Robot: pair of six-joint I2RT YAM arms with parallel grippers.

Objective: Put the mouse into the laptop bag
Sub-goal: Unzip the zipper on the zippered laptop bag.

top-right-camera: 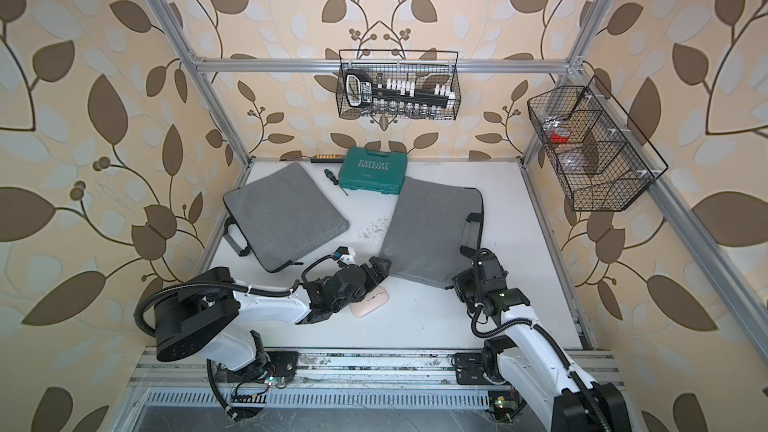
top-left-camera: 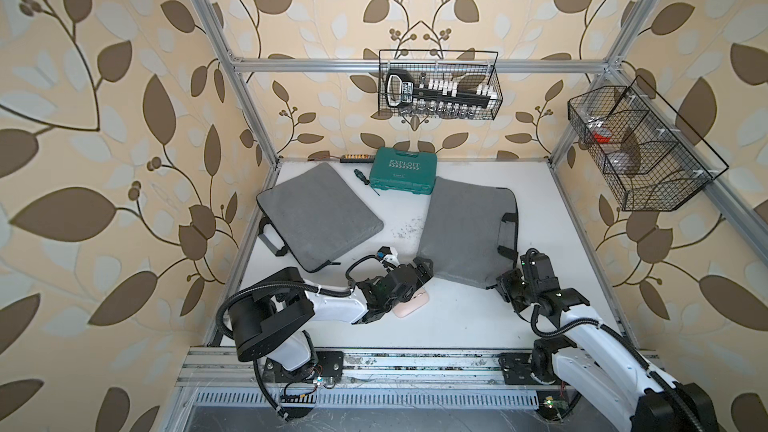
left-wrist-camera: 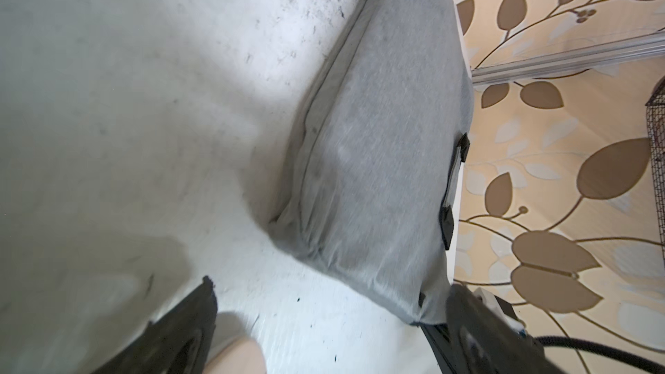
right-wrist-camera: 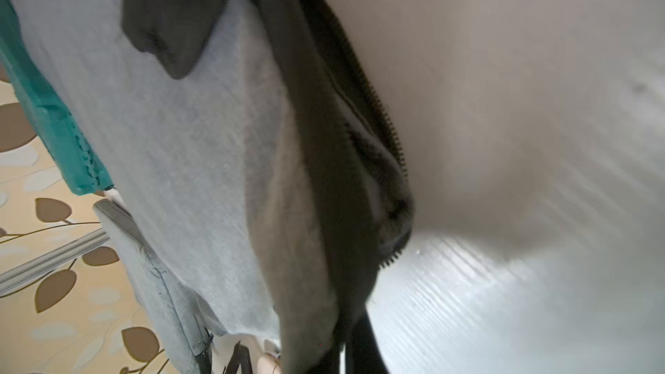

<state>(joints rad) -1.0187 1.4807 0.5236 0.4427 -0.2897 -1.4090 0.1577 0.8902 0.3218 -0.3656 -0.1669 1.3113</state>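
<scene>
The pink mouse (top-left-camera: 413, 305) lies on the white tabletop (top-left-camera: 457, 326) in the lower middle of both top views, just short of the near edge of the grey laptop bag (top-left-camera: 461, 230) and outside it. The left gripper (top-left-camera: 422, 272) hangs over the mouse with its jaws spread wide. In the left wrist view the mouse (left-wrist-camera: 234, 357) shows at the bottom edge between the two dark fingers (left-wrist-camera: 187, 329), which are not closed on it. The right gripper (top-left-camera: 505, 286) sits at the bag's lower right corner, jaws pinched together on the bag's zippered lip. The right wrist view shows the open zipper (right-wrist-camera: 390, 131) and the dark gap beside it. A second grey bag (top-left-camera: 320, 214) lies at upper left of the tabletop, apart from the first. A green tool case (top-left-camera: 403, 170) touches the laptop bag's far corner, with a screwdriver (top-left-camera: 366, 181) just left of it.
</scene>
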